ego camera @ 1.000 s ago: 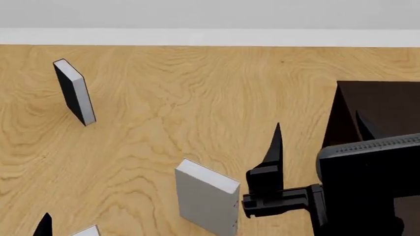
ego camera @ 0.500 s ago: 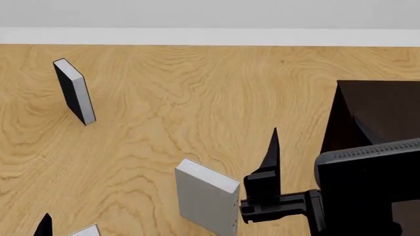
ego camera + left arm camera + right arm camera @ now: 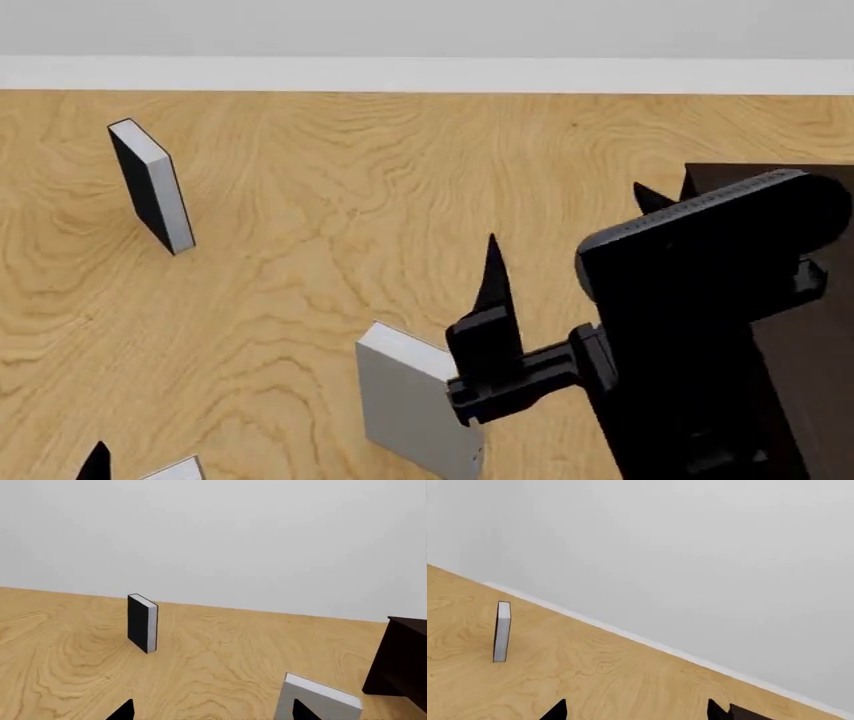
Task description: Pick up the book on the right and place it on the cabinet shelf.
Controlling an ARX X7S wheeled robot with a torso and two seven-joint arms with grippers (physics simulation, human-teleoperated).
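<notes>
The book on the right (image 3: 407, 405), light grey with white page edges, stands upright on the wooden floor at the bottom centre. It also shows in the left wrist view (image 3: 313, 702). My right gripper (image 3: 571, 240) is open and empty, raised just right of the book, and its near finger overlaps the book's top right corner in the head view. In the right wrist view (image 3: 637, 712) the jaws are wide apart over bare floor. The dark cabinet (image 3: 817, 380) stands at the right behind my right arm, its shelf hidden. My left gripper (image 3: 213, 712) is open and empty.
A black-covered book (image 3: 151, 187) stands upright at the far left. The corner of a second grey book (image 3: 174, 470) shows at the bottom left beside one left fingertip (image 3: 94, 462). A white skirting board and a grey wall bound the floor at the back.
My right arm has risen and swung left, so the gripper now sits higher and closer over the grey book's right corner. The books and the left gripper have not moved.
</notes>
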